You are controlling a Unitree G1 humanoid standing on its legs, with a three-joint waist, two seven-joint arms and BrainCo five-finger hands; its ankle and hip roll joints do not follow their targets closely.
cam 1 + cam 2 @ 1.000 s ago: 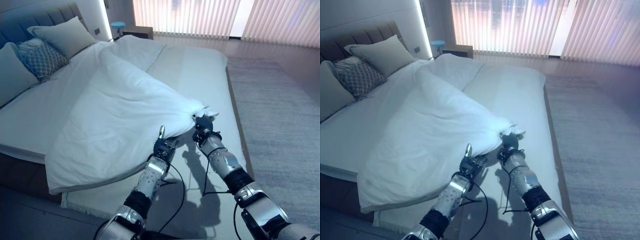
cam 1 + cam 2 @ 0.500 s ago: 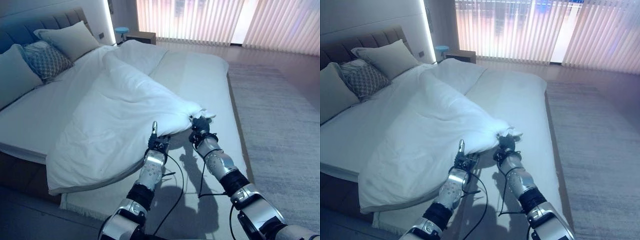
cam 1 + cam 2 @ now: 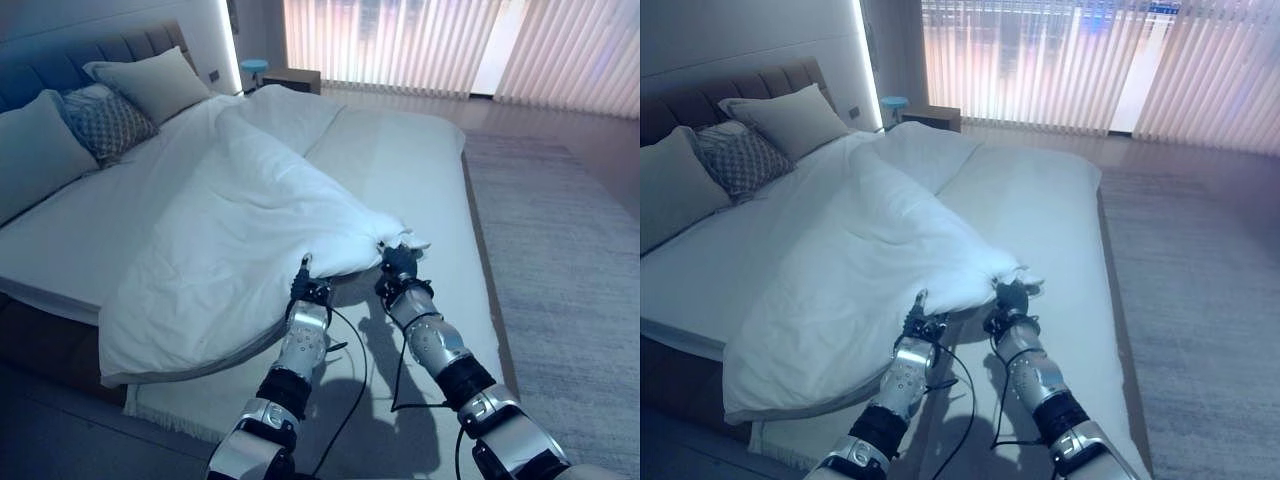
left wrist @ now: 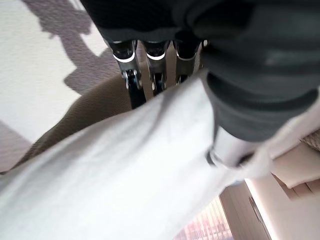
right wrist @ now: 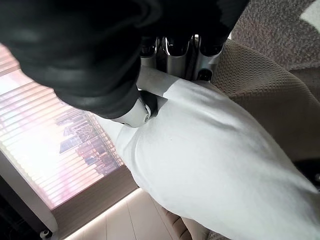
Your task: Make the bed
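Note:
A white duvet (image 3: 240, 210) lies bunched in a diagonal ridge across the bed, its lower corner drawn out toward the foot. My right hand (image 3: 400, 265) is shut on that corner; in the right wrist view its fingers (image 5: 180, 52) curl into the duvet (image 5: 215, 165). My left hand (image 3: 305, 293) is at the duvet's lower edge, a little left of the right hand. Its fingers (image 4: 132, 80) run straight under the duvet (image 4: 125, 175), with the thumb raised above the cloth.
The bare sheet (image 3: 420, 160) covers the bed's right half. Two plain pillows (image 3: 150, 80) (image 3: 30, 150) and a patterned one (image 3: 110, 118) lean on the headboard. A grey rug (image 3: 570, 230) lies to the right. A nightstand (image 3: 292, 78) stands by the blinds.
The camera has shifted slightly. My left hand has moved forward until its fingers slid under the duvet's edge. My right hand keeps its hold on the corner.

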